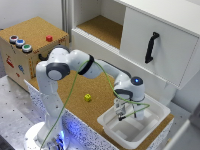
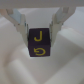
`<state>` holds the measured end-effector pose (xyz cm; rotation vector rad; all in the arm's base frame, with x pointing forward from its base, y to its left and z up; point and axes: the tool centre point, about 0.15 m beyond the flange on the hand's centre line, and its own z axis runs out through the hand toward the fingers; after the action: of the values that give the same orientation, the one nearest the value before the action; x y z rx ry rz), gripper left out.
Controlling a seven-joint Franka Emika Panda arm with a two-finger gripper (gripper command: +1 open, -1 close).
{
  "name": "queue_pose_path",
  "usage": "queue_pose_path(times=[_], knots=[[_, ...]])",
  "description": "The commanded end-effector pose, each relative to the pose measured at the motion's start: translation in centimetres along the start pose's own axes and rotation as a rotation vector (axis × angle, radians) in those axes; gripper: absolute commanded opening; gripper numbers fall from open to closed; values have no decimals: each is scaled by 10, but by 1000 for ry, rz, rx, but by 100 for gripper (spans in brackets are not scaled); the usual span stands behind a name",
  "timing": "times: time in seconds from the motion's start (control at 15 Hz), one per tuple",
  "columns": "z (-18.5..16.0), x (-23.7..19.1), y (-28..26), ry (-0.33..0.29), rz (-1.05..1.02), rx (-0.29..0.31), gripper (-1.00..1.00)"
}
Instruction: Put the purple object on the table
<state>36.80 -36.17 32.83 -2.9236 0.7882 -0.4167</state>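
Fingers (image 2: 39, 26) of our arm are closed on the purple cube (image 2: 38, 44), held between them just above the white tray (image 1: 150, 115), which rests on the cork worktop (image 1: 100, 107).

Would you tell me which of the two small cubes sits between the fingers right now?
The purple cube with yellow letters, between the fingers over the white tray; the yellow cube lies apart on the cork table.

Exterior view high, looking down across whole scene, wrist view close, both sharing white tray (image 1: 150, 117) interior
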Motion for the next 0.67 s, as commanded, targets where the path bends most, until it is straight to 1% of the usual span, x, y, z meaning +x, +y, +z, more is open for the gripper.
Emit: queue_pose_path(times=[0.0,0.07,0.13,0.2,0.27,0.4,0.6], knots=[[-51,-72,-105,17,-269,102,-100],[-52,-82,-122,3,-297,110,-100],[-49,-89,-136,-20,-324,105,-100],[-40,-96,-149,-58,-340,103,-100],[-32,-102,-161,-75,-360,86,-100],[-8,-112,-176,-120,-384,43,-100],[28,-126,-188,-145,-456,-50,-100]])
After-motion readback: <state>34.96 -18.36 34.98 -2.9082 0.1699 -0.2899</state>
